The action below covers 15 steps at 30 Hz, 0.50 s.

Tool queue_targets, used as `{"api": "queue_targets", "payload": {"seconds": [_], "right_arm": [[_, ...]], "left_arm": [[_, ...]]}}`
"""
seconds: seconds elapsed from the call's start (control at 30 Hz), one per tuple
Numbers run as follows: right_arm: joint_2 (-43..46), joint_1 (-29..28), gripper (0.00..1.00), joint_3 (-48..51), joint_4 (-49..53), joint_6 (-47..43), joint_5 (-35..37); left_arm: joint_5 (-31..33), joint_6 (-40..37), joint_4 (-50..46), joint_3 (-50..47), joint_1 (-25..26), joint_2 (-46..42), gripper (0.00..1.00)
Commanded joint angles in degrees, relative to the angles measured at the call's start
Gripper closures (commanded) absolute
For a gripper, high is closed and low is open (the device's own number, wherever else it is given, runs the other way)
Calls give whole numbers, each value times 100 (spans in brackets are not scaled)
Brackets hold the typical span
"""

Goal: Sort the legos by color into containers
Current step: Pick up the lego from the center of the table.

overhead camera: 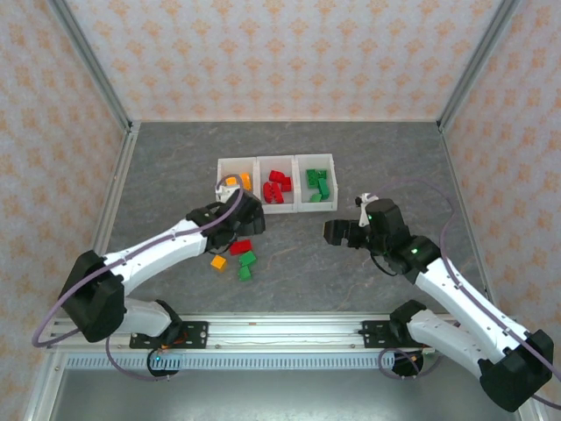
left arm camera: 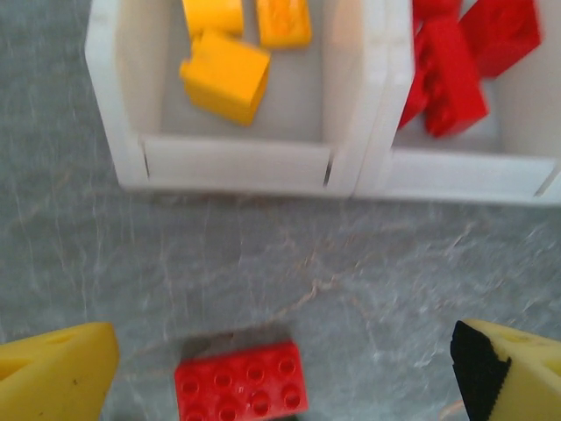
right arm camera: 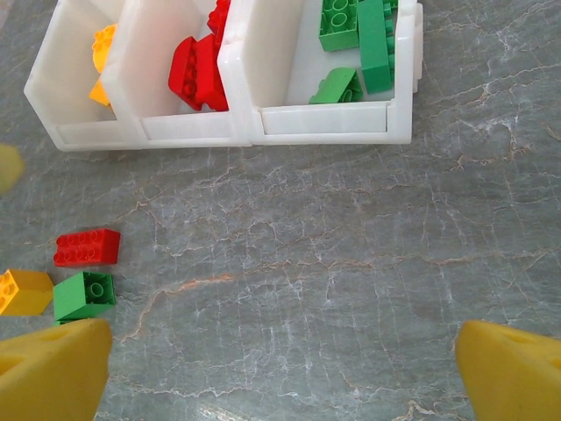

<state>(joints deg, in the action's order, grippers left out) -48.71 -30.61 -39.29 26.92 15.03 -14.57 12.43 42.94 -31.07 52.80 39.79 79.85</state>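
Left gripper [left arm camera: 280, 360] is hanging wide open over a loose red brick [left arm camera: 241, 381], just in front of the containers [left arm camera: 237, 162].
The brick is lying between the yellow fingers [left arm camera: 53, 373], touching neither. The right gripper [right arm camera: 280, 351] is also gaping open and gripping nothing, hovering in front of the containers' right end. Two green bricks [overhead camera: 248, 259] and an orange-yellow brick [overhead camera: 218, 261] are sitting on the table [overhead camera: 175, 175], just past the red one from the containers. Sorted legos [right arm camera: 197, 74] are filling the containers: orange-yellow left, red middle, green right.

Glossy smooth plastic legos [right arm camera: 86, 246]; translucent white plastic containers [right arm camera: 324, 123]; matt grey stone-look table [right arm camera: 351, 263].
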Motion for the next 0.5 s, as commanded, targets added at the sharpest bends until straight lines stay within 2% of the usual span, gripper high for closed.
{"api": "queue_targets", "payload": {"seconds": [0.0,0.17,0.3,0.47], "right_arm": [[11,-51,0,79,-73,21,63],[28,-85,0,70,-56,27,77],[24,-121,0,66,-63,31,79],[-6,-129,0,70,-55,39,94]], "left_arm": [[256,751,-388,-123,115,329,3],[253,973,-373,-151,125,785,6],[532,1088,-528,-113,125,994,5],[382,1015,-372,-146,90,1246,10]]}}
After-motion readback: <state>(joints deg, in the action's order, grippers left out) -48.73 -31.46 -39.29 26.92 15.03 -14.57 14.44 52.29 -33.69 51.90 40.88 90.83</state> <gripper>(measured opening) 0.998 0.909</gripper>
